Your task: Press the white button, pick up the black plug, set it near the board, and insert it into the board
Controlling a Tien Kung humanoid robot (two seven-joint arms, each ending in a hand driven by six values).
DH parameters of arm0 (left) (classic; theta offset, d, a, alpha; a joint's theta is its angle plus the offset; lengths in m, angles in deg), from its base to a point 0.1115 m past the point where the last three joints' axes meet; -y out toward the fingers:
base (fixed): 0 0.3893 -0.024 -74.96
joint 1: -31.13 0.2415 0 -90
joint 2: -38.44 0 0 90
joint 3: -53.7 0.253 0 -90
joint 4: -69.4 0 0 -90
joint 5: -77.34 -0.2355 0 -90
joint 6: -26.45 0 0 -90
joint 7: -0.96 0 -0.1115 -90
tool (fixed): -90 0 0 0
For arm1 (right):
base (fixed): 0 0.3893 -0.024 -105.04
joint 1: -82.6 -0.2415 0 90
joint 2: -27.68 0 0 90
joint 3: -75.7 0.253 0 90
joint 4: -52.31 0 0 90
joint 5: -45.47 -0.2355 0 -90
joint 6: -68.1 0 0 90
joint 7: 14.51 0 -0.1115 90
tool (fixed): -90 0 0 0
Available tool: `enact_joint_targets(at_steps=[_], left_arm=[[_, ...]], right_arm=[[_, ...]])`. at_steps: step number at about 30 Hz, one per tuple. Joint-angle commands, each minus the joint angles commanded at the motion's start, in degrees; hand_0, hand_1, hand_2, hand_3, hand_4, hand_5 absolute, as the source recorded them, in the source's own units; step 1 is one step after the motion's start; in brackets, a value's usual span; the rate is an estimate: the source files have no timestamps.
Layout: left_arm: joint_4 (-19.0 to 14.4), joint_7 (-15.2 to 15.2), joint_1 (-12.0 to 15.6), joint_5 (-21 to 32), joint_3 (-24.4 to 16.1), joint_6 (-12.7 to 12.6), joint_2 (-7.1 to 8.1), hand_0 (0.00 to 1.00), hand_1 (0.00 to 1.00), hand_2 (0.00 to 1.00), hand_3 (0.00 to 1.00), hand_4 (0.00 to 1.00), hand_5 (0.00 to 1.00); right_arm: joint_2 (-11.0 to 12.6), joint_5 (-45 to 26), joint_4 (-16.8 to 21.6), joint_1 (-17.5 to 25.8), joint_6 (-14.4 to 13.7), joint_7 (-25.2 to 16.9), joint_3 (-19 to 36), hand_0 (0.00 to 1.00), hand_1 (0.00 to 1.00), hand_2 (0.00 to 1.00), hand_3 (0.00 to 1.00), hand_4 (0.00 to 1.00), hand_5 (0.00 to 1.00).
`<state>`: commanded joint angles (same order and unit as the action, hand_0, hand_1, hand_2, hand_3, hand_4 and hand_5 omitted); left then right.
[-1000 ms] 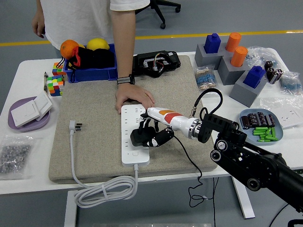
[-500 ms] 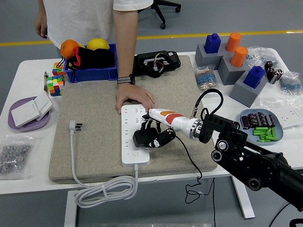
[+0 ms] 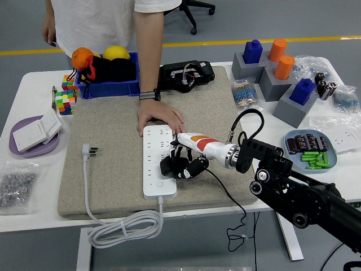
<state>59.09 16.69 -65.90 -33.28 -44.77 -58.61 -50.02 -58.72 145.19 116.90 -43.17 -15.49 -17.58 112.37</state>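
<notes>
The black plug (image 3: 171,166) is gripped in the curled fingers of the robot's right hand (image 3: 183,164) and is held against the right edge of the long white plastic power strip (image 3: 157,161), roughly at its middle. The strip lies lengthwise on a grey felt mat (image 3: 113,152) spread over the white table (image 3: 34,217), and its far end is pinned down by a person's hand (image 3: 159,118) (a dark watch is worn on that wrist). From the strip's near end a white cable (image 3: 121,226) is looped over the table's front edge, and its own white plug (image 3: 89,150) is left lying on the mat to the left. A thin black cord (image 3: 228,200) trails from the held plug off the mat's near right corner. The left arm is not seen.
</notes>
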Motion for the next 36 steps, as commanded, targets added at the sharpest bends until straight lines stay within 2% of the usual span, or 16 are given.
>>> enact_joint_targets(at_steps=[14, 25, 36], left_arm=[[0.0, 0.04, -0.05, -0.25, -0.14, 0.09, 0.12, 0.787, 0.738, 0.705, 0.768, 0.543, 0.467], [0.0, 0.07, 0.1, 0.13, -0.35, -0.08, 0.13, 0.787, 0.738, 0.704, 0.767, 0.542, 0.467], [0.0, 0.08, 0.02, -0.05, -0.33, -0.05, 0.23, 0.787, 0.737, 0.704, 0.767, 0.542, 0.465]], right_arm=[[-0.11, 0.02, 0.95, -1.48, -0.41, -0.68, -0.67, 0.278, 0.403, 0.397, 0.434, 0.792, 0.002], [2.6, 0.58, 3.51, -2.06, 1.51, 0.93, -1.29, 0.271, 0.402, 0.397, 0.437, 0.792, 0.002], [2.79, 1.61, 4.37, -2.87, 1.92, 2.06, -3.42, 0.269, 0.401, 0.395, 0.437, 0.791, 0.002]])
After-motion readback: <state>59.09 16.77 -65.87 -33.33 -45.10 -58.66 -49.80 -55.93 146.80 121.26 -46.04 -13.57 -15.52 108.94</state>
